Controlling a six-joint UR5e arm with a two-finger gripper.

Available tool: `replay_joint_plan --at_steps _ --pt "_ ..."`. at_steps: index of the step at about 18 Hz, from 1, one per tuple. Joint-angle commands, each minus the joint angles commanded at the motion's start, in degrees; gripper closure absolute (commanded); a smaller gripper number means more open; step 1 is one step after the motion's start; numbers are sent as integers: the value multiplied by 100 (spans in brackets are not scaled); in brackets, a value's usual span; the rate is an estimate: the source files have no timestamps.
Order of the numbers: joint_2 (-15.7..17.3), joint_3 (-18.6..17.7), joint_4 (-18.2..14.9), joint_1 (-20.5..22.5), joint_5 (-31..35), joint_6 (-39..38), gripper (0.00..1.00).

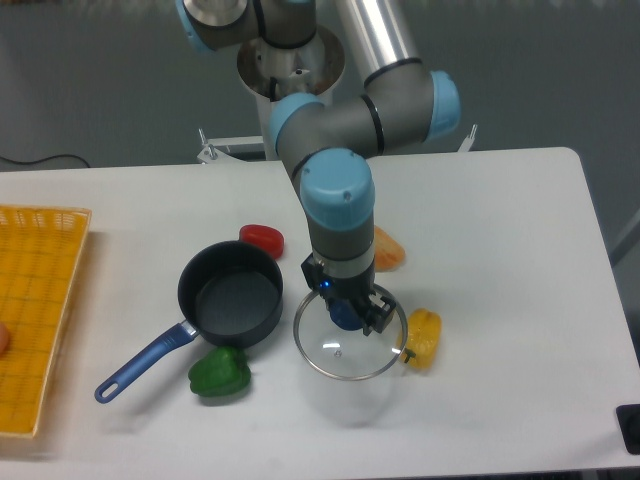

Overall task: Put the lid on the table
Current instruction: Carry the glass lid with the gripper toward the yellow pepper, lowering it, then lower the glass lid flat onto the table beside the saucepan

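The lid (pixel 345 352), round clear glass with a thin silver rim, hangs level a little above the white table (pixel 500 260), right of the pot; its faint shadow lies on the tabletop just below. My gripper (pixel 348 314) points straight down over the lid's centre and is shut on its dark knob, which the fingers mostly hide. The lid's right rim is close to the yellow pepper (pixel 423 338).
A dark saucepan with a blue handle (pixel 229 295) sits left of the lid, open and empty. A green pepper (pixel 219 371), a red pepper (pixel 262 239) and an orange piece (pixel 386 248) lie around it. A yellow mesh tray (pixel 38 310) occupies the left edge.
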Motion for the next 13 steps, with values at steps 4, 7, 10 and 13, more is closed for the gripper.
replay_joint_plan --at_steps 4,7,10,13 --pt "-132 44 131 -9 -9 -194 40" --pt "-307 44 281 -44 -18 -563 40" --pt "-404 44 299 -97 -18 -643 40" --pt "-439 27 299 -105 -18 -678 40"
